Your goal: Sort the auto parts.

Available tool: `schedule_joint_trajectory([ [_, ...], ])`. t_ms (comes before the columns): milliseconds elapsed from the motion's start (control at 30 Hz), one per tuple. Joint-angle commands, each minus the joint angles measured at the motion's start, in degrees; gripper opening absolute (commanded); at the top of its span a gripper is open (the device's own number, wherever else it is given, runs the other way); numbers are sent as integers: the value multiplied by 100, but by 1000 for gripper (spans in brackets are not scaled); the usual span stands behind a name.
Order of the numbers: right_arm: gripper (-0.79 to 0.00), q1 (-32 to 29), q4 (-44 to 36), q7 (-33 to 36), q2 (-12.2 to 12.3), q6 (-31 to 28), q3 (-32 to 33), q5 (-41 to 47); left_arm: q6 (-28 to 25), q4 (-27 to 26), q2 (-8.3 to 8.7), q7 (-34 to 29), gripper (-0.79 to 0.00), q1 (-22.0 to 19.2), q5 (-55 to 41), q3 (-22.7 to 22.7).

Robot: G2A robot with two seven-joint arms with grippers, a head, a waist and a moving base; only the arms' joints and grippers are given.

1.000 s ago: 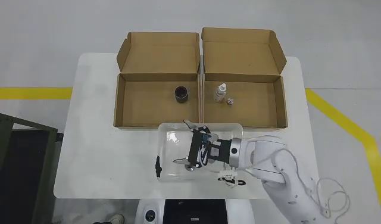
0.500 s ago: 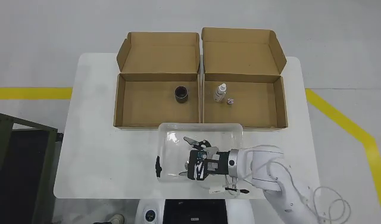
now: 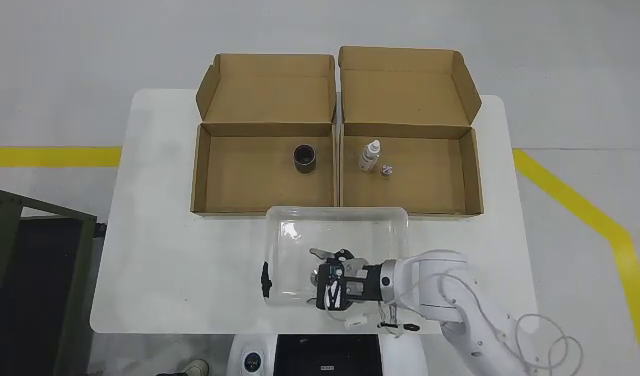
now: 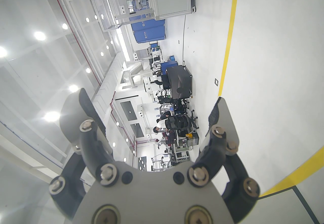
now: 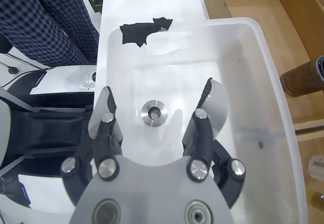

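**Q:** Where is the part pictured, and how are the fingers held?

**A:** A flanged metal bushing [image 5: 154, 115] is shown lying flat on the floor of the clear plastic bin [image 5: 263, 32], bore upward. It is framed between the spread fingers [image 5: 206, 93] of the right gripper [image 5: 158, 87], which is held above it with nothing pinched. The left gripper [image 4: 152, 98] is turned away toward the hall, its fingers [image 4: 222, 118] likewise spread and nothing carried

**Q:** What could be spoiled from here?

**A:** A slip is judged the main risk. The bushing is smooth, round and low, so by a closing made too high or off centre it could be squirted sideways across the slick bin floor. One finger appears close to the bin's near wall, so the rim could be caught on the way down and the light bin dragged along the bench [image 3: 160, 256]

**Q:** And once it is lifted?

**A:** A wrong drop is to be feared. Just beyond the bin are set the left cardboard box [image 3: 205, 171], in which a brown sleeve [image 3: 305, 157] is held, and the right cardboard box [image 3: 470, 171], in which a small white bottle [image 3: 369, 155] and a tiny part [image 3: 388, 169] are kept. Which is meant for the bushing cannot be told, and by a weak pinch the part could be let fall short of either
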Motion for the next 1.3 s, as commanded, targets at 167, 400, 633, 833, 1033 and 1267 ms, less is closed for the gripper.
schedule_joint_trajectory([
  [167, -268, 78, 214, -7, 17, 184, -74, -58, 0, 0, 0, 0, 0, 0, 0, 0],
  [400, -311, 97, 345, 28, 57, 155, -114, -197, 0, 0, 0, 0, 0, 0, 0, 0],
  [633, -296, 128, 438, 10, 75, 214, -219, -233, 0, 0, 0, 0, 0, 0, 0, 0],
  [833, -305, 242, 559, -24, 64, 313, -376, -258, 0, 0, 0, 0, 0, 0, 0, 0],
  [1033, -339, 419, 688, -9, 38, 390, -556, -245, 0, 0, 0, 0, 0, 0, 0, 0],
  [1267, -406, 572, 887, 109, 24, 456, -686, -194, 0, 0, 0, 0, 0, 0, 0, 0],
])
